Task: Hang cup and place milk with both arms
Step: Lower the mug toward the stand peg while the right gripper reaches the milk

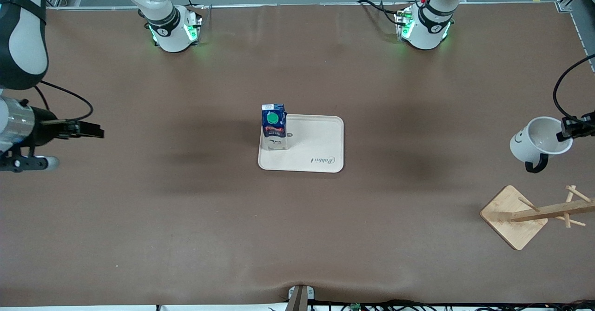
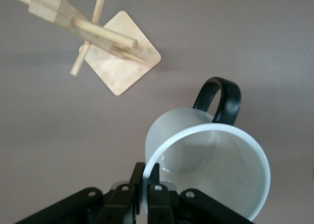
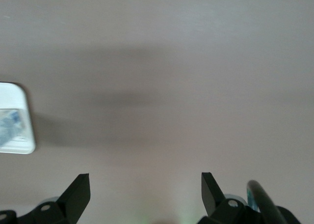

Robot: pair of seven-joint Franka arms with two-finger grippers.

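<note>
One cup (image 1: 539, 142) is held in the air by the left gripper (image 1: 568, 129), over bare table at the left arm's end. The fingers (image 2: 150, 183) are clamped on the white rim, one inside and one outside the wall. The cup is tilted, its mouth turned up toward the camera; the black handle (image 1: 537, 164) hangs at its lower edge and part of a smiley face is seen on its side.

One wooden rack (image 1: 539, 214) stands on the table near the same end, nearer to the front camera than the spot under the cup. A square base, a single post and several short pegs are seen; nothing hangs on them, and the cup is well apart from it.

One milk (image 1: 274, 126) carton stands upright on one cream tray (image 1: 320, 146) at mid-table, in the tray's corner toward the right arm's end and farther from the front camera. Its green cap faces up.

The right gripper (image 1: 88, 129) hovers over bare table at the right arm's end, well apart from the tray; its fingers (image 3: 77, 194) are spread wide and hold nothing. Two arms are counted.
</note>
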